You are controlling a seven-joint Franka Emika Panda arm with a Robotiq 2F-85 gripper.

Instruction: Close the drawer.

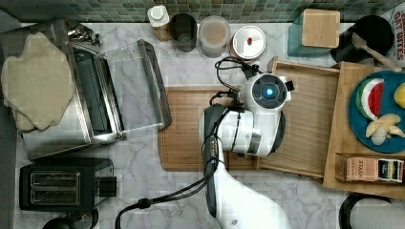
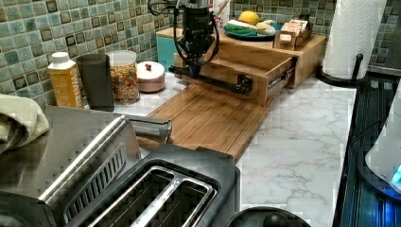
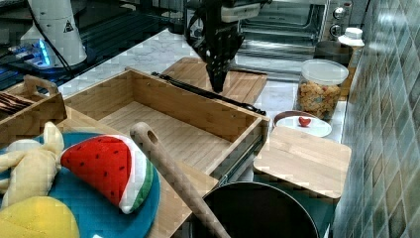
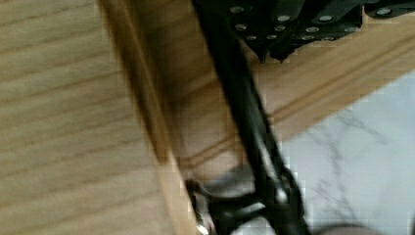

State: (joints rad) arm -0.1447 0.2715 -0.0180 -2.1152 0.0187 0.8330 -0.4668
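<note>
I am looking at a kitchen with a white marble counter point(image 1: 296, 200) and a wall of small green tiles point(image 2: 42, 33). A shiny toaster oven point(image 1: 90, 95) stands open at the top view's left, with a black toaster point(image 1: 62, 183) just below it in the top view. A flat wooden cutting board point(image 1: 186, 129) lies in the middle of the counter.

The drawer point(image 1: 310, 119) is pulled out of a low wooden stand point(image 2: 265, 49). It sticks out over the edge of the cutting board. In the right view I can see its striped floor and thin walls point(image 3: 163, 119). A long black handle bar point(image 2: 213, 81) runs along its front.

My robot arm point(image 1: 253, 124) hangs over the front of the drawer. The gripper point(image 3: 217, 82) points down, right by the handle bar. In the wrist view the fingers point(image 4: 274, 46) look pressed close together, with nothing held between them, just beside the bar point(image 4: 244, 122).

On top of the stand sits a blue plate point(image 1: 358, 119) with a toy watermelon slice point(image 3: 111, 166). Behind the drawer in the top view are a teal box point(image 1: 298, 40) with a wooden lid point(image 1: 321, 27), a glass jar point(image 2: 124, 75), a dark cup point(image 2: 97, 80) and an orange bottle point(image 2: 64, 80).
</note>
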